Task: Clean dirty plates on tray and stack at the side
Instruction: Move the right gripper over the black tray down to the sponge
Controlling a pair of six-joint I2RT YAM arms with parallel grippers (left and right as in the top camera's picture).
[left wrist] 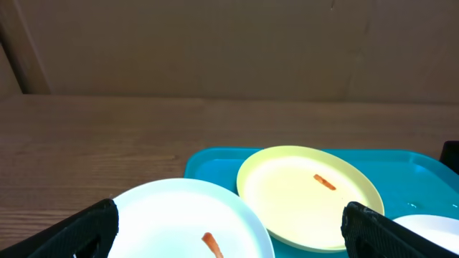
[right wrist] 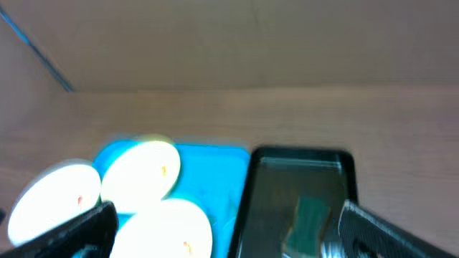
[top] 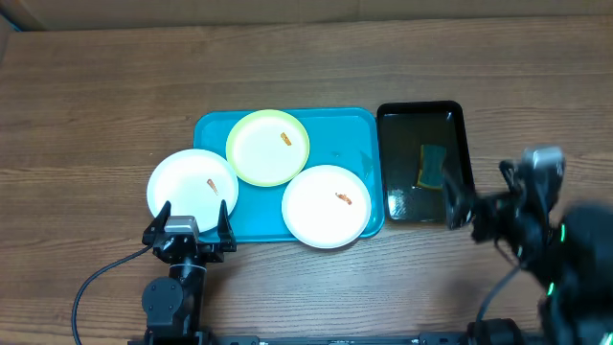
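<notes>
The turquoise tray (top: 335, 129) lies mid-table. A pale yellow-green plate (top: 267, 147) sits at its far left. A white plate (top: 327, 205) sits at its near right. Another white plate (top: 192, 185) overhangs its left rim. Each has an orange-red smear. My left gripper (top: 191, 223) is open and empty, just in front of the left white plate (left wrist: 183, 222). My right gripper (top: 462, 213) is open and empty, near the front of the black tray (top: 422, 111). The right wrist view is blurred.
The narrow black tray (right wrist: 301, 197) right of the turquoise tray (right wrist: 215, 175) holds a green-and-yellow sponge (top: 432, 167) (right wrist: 307, 223) in shallow liquid. A black cable (top: 101, 283) trails at the front left. Bare wood table (top: 96, 105) lies to the left and behind.
</notes>
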